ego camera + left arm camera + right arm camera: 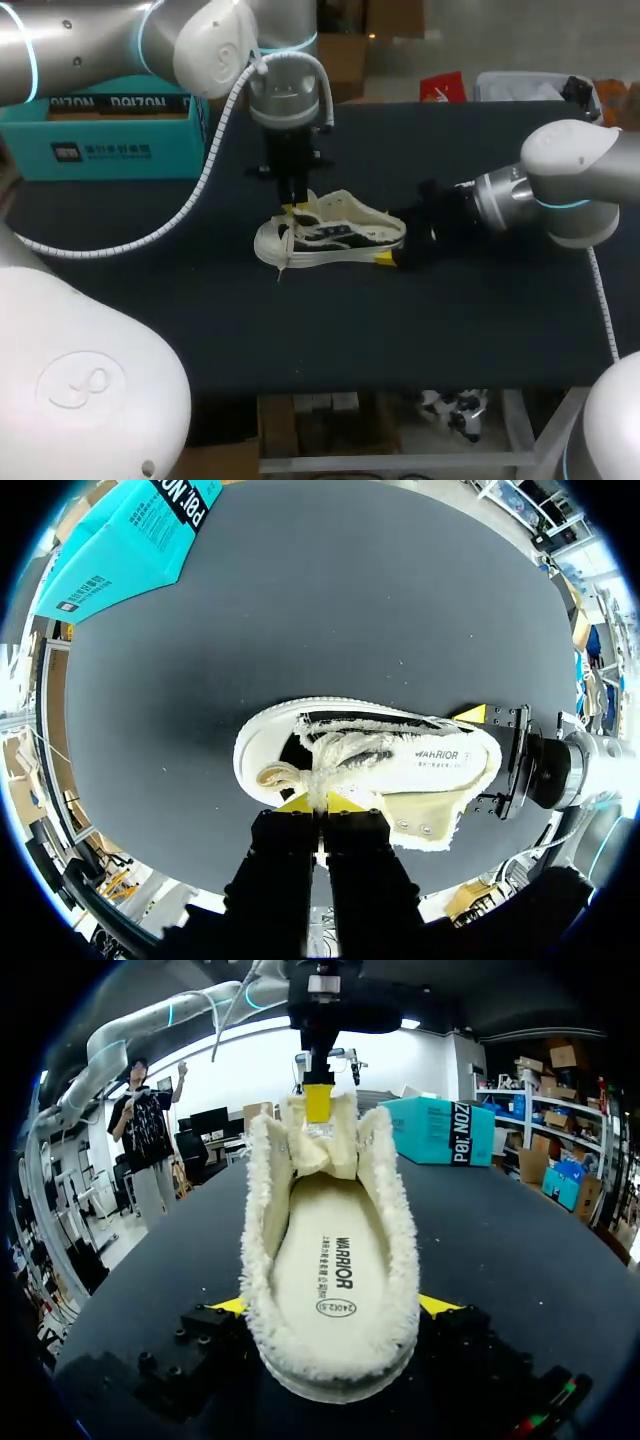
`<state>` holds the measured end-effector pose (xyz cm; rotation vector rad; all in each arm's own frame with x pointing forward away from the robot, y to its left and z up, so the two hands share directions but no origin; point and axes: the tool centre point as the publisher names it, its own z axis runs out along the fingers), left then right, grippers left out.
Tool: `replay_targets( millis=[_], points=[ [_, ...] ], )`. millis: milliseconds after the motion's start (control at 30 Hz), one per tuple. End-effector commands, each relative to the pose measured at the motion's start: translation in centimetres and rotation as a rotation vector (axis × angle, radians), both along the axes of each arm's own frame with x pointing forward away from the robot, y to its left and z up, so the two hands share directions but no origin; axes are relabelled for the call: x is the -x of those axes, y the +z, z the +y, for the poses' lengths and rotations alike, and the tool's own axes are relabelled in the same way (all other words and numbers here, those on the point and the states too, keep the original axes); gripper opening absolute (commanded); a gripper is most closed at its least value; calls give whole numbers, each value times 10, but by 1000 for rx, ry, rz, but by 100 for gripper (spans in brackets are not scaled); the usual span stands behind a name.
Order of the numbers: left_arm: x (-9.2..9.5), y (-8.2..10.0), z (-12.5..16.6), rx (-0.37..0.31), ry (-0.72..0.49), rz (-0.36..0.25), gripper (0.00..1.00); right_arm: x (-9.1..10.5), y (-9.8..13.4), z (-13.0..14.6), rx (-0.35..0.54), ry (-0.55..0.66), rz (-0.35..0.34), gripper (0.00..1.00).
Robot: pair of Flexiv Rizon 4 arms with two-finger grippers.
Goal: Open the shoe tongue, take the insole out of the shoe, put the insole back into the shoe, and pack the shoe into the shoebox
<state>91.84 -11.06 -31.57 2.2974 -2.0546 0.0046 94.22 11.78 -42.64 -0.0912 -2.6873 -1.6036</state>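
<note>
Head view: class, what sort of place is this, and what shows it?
Probably a robotics lab bench: a left arm and right arm hold a white shoe on a black table, teal shoebox nearby.

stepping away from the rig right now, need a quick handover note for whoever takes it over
Left gripper: shut on the tongue, pinching it from above.
Right gripper: shut on the shoe at its heel; the shoe stands upright on the table.
Insole: lying inside the shoe.
Shoebox: at the table's far left, apart from the shoe.
Done: tongue gripped and the shoe's mouth open.
Left: insole out, insole back in, shoe into the shoebox.
</note>
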Motion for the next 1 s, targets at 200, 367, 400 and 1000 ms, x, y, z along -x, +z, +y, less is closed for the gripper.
replay_targets(
  millis=[200,367,400,1000],
  points=[
    [-9,-15,14,226,-13,-5,11,0,-3,1,-2,0,-1,0],
    [-9,-18,17,236,-19,7,30,0,-3,1,-2,0,-1,0],
    [-8,-16,19,240,-20,3,31,0,-3,1,-2,0,-1,0],
    [13,96,-8,256,-388,-150,0,0,-3,1,-2,0,-1,0]
  ],
)
